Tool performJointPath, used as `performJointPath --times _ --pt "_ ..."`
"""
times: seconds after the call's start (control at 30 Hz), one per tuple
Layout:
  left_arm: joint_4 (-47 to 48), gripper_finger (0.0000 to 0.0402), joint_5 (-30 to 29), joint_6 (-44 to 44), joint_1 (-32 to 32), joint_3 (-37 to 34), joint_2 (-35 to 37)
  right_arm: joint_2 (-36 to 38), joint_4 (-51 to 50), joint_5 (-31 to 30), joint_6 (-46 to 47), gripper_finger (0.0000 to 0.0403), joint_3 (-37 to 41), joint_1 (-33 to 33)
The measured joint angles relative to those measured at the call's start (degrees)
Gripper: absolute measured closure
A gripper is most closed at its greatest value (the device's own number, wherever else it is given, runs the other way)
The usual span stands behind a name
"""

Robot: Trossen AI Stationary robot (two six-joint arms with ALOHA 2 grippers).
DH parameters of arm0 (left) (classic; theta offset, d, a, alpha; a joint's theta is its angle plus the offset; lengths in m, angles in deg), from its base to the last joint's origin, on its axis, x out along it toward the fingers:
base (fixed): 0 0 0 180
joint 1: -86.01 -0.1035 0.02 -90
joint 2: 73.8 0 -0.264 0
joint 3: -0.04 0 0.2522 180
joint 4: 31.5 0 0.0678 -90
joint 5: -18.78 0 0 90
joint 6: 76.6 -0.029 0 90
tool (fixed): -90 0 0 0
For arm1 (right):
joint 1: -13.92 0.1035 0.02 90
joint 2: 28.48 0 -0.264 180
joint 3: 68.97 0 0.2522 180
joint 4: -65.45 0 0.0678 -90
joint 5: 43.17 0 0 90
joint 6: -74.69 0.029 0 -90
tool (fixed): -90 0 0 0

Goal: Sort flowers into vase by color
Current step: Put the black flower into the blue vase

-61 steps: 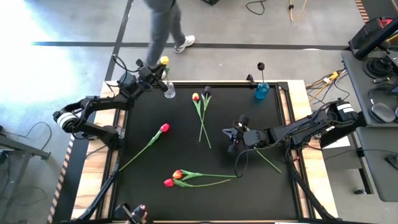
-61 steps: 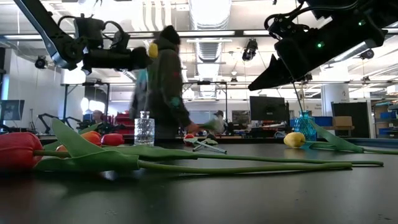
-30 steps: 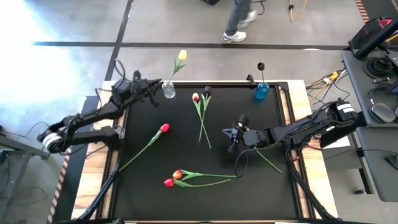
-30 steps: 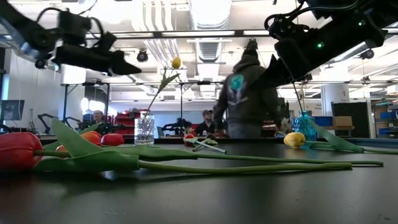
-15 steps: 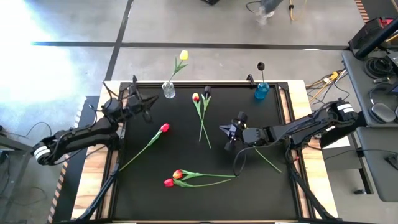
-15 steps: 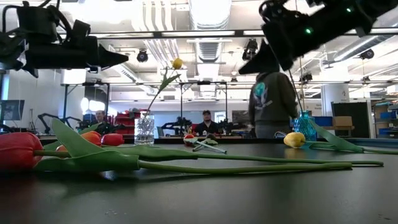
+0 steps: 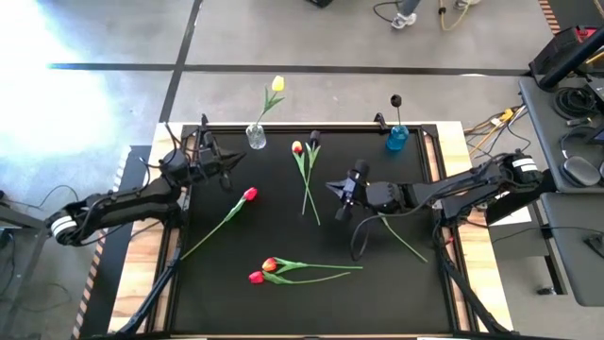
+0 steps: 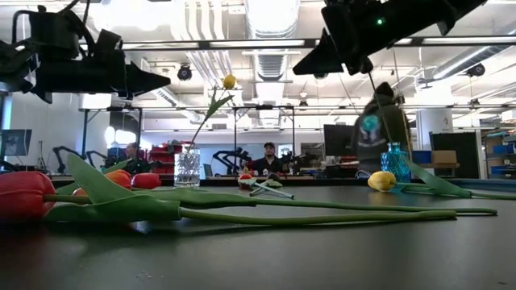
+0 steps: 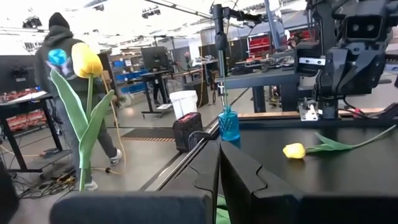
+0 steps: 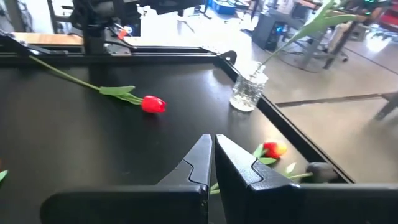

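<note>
Over the bench (image 7: 283,227) centre, right tool (image 7: 338,195) hangs with fingers together, empty; left tool (image 7: 229,168) likewise closed. Risk: closed fingers could push crossed stems instead of gripping. Count: two vases, each holding one tulip; apparently six tulips (image 7: 304,170) lying loose.

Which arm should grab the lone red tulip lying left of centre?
Left, probably. The left gripper, shut and empty, hovers just above-left of the red tulip. The right gripper, also shut, sits farther off, past the yellow-and-dark tulip pair.
</note>
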Motion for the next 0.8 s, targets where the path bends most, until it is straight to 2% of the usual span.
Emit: performJointPath --times 0.8 --pt "0.0 0.0402 1.9 -0.2 0.2 1.0 -4.3 0.0 -0.3 1.2 0.2 0.0390 0.0 -1.3"
